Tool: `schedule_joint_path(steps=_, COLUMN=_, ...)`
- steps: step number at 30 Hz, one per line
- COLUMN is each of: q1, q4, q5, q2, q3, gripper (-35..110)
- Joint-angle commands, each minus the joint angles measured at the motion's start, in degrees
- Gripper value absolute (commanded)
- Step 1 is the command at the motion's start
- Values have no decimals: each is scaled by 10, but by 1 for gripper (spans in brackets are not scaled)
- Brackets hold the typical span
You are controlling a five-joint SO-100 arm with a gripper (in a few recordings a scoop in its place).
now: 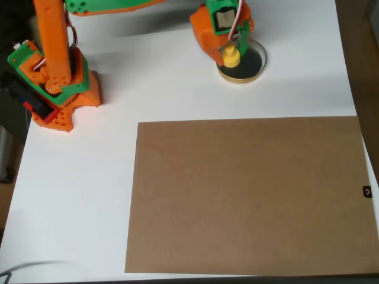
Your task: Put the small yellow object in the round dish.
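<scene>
White bench (177, 83) under me, bright and plain, and right at the top of the overhead view sits my claw (232, 52), orange and green, poised over the round dish (256, 72). Between my fingers is the small yellow object (231, 57), and I'm clamped on it: it sits against the green finger with its knob up top and its wider base below. It hangs over the left part of the dish's dark inside, inside the tan rim as this view shows it. How high it hangs above the dish floor, I can't tell from straight above.

So I read this as the placing step, carry done, release not yet made. Next move, as I judge it: ease down a touch if there's any height left, then spread the fingers and let the piece settle on the dark floor. It's near the left rim, so a nudge toward the dish's middle first would be safer; a small round piece could roll or tip against that thin wall.

Further out, my orange base (56, 89) stands at the left, well apart from the dish. Below lies a big brown cardboard sheet (249, 195), flat on the bench.
</scene>
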Motion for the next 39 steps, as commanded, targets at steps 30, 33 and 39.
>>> schedule_joint_path(steps=30, q1=-29, q4=12, q5=47, q2=-71, q3=-118, gripper=10)
schedule_joint_path(steps=33, q1=-31, q4=14, q5=45, q2=-71, q3=-118, gripper=18)
schedule_joint_path(steps=39, q1=-26, q4=18, q5=35, q2=-60, q3=-108, gripper=21)
